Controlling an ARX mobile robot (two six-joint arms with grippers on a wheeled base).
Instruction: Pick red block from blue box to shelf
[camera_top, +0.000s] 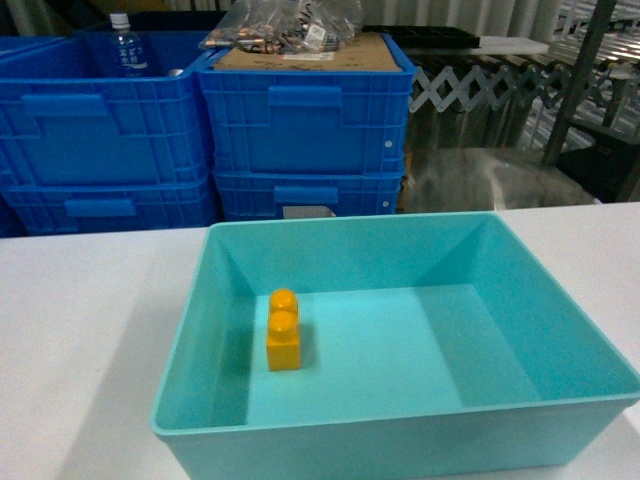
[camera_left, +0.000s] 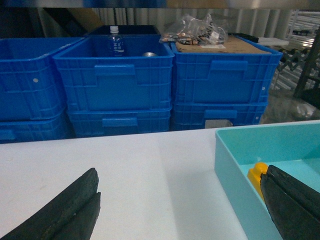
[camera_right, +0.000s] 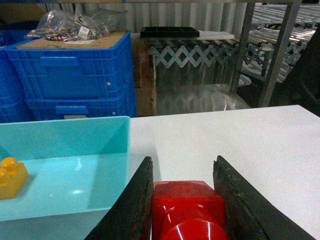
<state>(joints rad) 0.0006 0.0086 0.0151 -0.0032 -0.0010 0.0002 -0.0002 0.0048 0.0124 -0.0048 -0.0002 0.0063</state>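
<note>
Red block (camera_right: 187, 212) sits pinched between the right gripper (camera_right: 184, 200) fingers (camera_right: 134, 207), out of the blue box (camera_top: 395, 345) and over the white desk (camera_right: 240, 140) just beside the box's right wall; its round stud faces the wrist camera, and being roughly cubic it shows no clear long axis. Left gripper (camera_left: 180, 207) fingers (camera_left: 65, 210) are spread wide and empty, one over the desk, the other over the box near the orange-yellow brick (camera_top: 284, 330), which lies with its two studs lined up front to back. Royal-blue crates (camera_top: 300, 125) stand stacked behind the desk.

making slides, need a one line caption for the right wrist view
Right gripper shut on the red block above the white table, just outside the blue box holding an orange brick.
</note>
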